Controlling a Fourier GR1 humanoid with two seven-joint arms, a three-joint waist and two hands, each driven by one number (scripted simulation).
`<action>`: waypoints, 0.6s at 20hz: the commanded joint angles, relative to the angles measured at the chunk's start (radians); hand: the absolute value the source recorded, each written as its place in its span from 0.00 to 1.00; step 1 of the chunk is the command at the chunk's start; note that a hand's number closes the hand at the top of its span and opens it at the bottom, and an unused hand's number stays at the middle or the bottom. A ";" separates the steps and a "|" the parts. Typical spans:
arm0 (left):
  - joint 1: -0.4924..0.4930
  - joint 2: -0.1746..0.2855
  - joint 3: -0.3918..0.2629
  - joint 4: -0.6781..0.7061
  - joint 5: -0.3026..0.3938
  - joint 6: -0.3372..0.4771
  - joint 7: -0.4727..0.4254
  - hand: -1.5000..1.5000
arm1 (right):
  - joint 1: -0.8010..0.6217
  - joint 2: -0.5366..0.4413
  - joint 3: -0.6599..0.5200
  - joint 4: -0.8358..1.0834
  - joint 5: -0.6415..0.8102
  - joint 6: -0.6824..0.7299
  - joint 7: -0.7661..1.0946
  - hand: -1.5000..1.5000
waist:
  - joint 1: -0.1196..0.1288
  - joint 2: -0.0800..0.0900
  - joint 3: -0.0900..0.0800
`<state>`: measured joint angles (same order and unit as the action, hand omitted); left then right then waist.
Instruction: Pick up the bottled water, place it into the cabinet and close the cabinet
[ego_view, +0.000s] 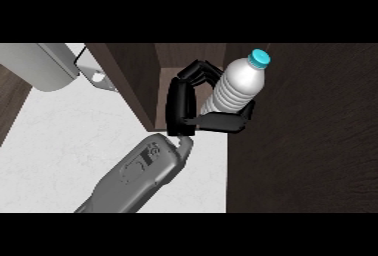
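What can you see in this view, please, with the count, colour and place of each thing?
bottle: one, clear with a light blue cap, upright by the cabinet, held in the hand
cabinet: one, dark brown wood, top middle and the whole right side
counter: one, white, left and middle
grey object: one, pale grey, top left corner; I cannot tell what it is
left forearm: one, grey, coming in from the lower edge
left hand: one, black, middle of the view, fingers and thumb curled round the bottle
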<state>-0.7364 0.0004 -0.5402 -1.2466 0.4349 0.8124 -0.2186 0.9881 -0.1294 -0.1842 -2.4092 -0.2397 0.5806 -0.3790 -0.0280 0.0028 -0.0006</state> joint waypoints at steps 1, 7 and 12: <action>-0.093 0.000 0.052 0.140 0.018 -0.016 -0.023 1.00 | 0.053 -0.005 -0.040 -0.123 -0.131 0.016 0.041 0.00 | -0.009 0.002 0.000; -0.086 0.000 0.066 0.252 0.004 -0.073 -0.061 1.00 | 0.009 -0.026 -0.074 -0.068 -0.180 0.032 0.057 0.00 | 0.005 0.001 0.000; -0.089 0.000 0.160 0.382 0.060 -0.140 -0.167 1.00 | 0.010 -0.016 -0.074 -0.077 -0.194 0.036 0.053 0.00 | 0.002 0.004 -0.001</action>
<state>-0.8495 0.0005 -0.4385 -0.9335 0.4791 0.7354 -0.3197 0.9755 -0.1375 -0.2246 -2.3992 -0.2689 0.6144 -0.3714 -0.0326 0.0068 -0.0008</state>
